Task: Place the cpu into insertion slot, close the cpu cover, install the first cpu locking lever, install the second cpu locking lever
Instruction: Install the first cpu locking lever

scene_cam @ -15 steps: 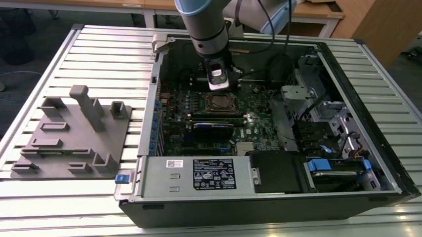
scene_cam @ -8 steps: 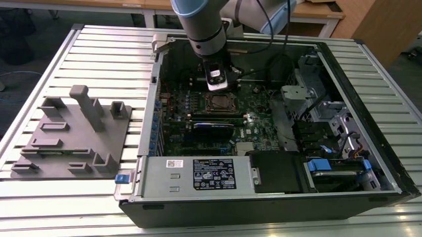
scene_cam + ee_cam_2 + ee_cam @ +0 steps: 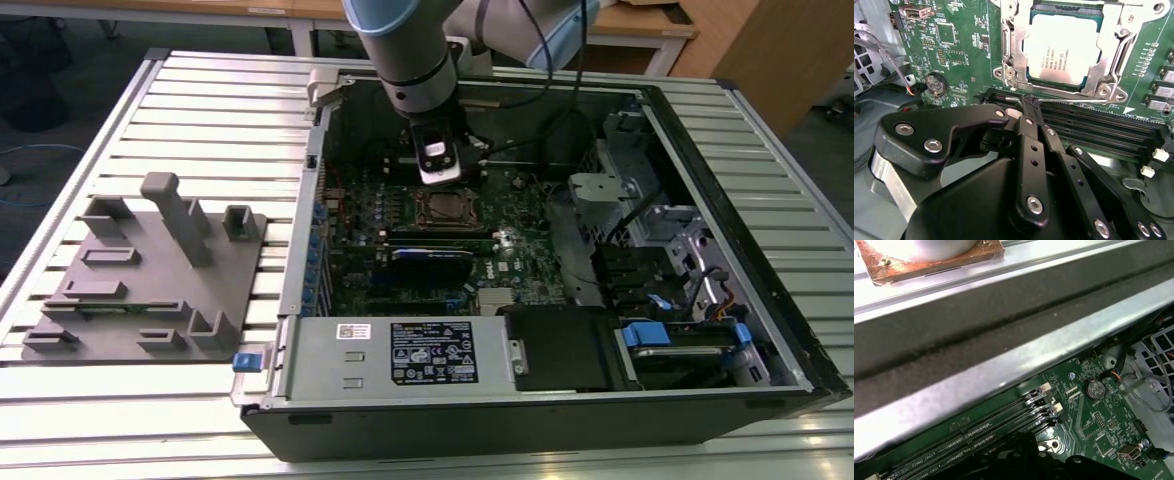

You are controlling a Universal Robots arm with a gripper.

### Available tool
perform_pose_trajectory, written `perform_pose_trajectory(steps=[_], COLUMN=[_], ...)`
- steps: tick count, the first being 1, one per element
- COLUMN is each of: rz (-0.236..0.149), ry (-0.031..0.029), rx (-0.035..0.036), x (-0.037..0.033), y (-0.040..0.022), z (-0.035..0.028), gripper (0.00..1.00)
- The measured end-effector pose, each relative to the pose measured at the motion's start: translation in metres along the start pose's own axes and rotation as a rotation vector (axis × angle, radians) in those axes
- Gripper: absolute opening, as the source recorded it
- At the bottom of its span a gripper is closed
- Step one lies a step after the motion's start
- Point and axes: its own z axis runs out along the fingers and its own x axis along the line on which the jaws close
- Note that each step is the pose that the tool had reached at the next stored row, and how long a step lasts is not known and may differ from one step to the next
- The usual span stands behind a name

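The cpu (image 3: 1064,47) lies flat in the insertion slot (image 3: 447,208) on the green board. The silvery cpu cover (image 3: 1013,45) is folded down around it, so the chip's metal top shows through the window. A thin locking lever rod (image 3: 1074,100) runs along the socket edge that faces the memory slots. My gripper (image 3: 1029,102) is shut, and its tips rest at this rod without visibly clamping it. In the exterior view the gripper (image 3: 442,175) hangs just behind the socket inside the open computer case.
Long black memory slots (image 3: 1094,125) lie right beside the socket, and a coin battery (image 3: 935,84) sits further off. The case's metal wall (image 3: 1004,325) rises close by. A power supply (image 3: 400,355) and drive cage (image 3: 667,335) fill the front. A grey fixture (image 3: 147,270) stands on the exterior view's left.
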Motion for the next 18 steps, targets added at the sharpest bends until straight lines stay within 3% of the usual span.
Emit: perform_pose_trajectory(steps=[11,18], rz=[-0.005,-0.003], ry=[-0.0081,-0.0061], rx=[-0.0079,-0.0133], x=[0.0029,0.0029], y=[-0.0018,-0.0017], z=[0.0001,0.0003], gripper=[0.1,0.1])
